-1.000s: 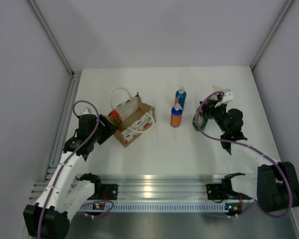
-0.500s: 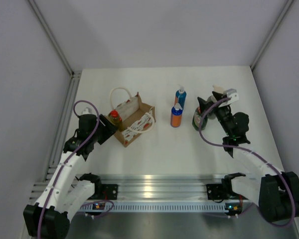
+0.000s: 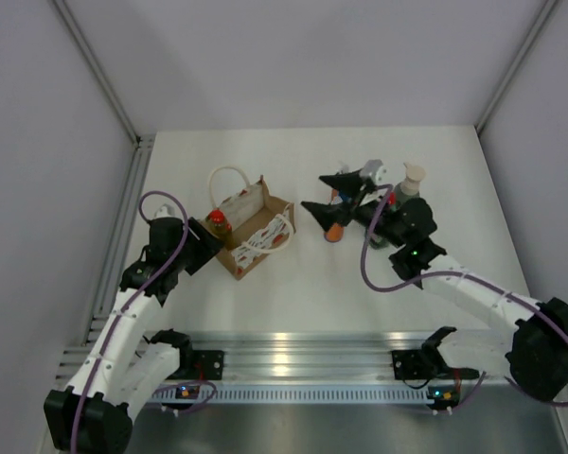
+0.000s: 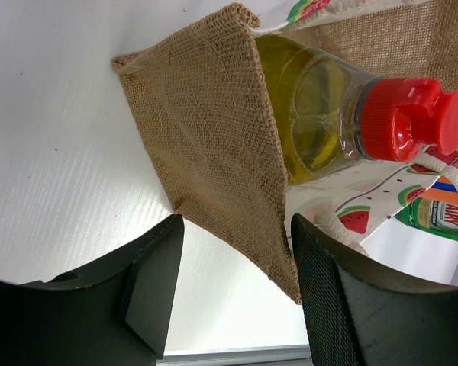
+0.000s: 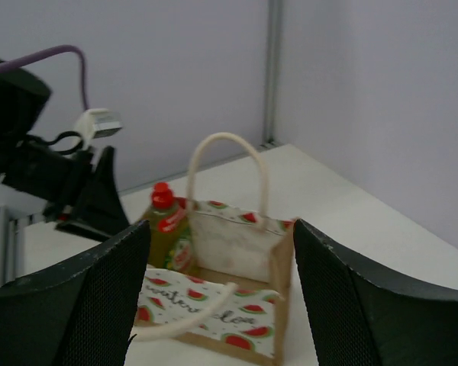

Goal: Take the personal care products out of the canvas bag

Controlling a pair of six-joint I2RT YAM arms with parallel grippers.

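Inside canvas bag (image 5: 237, 245), bottle (image 5: 170, 238) upright, cap (image 5: 162, 195) up

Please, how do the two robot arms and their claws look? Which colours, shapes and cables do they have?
The left arm and the right arm are both built of white links with black joints. A purple cable loops along each one. The left claw and the right claw each have two broad black fingers with finely gridded inner faces.
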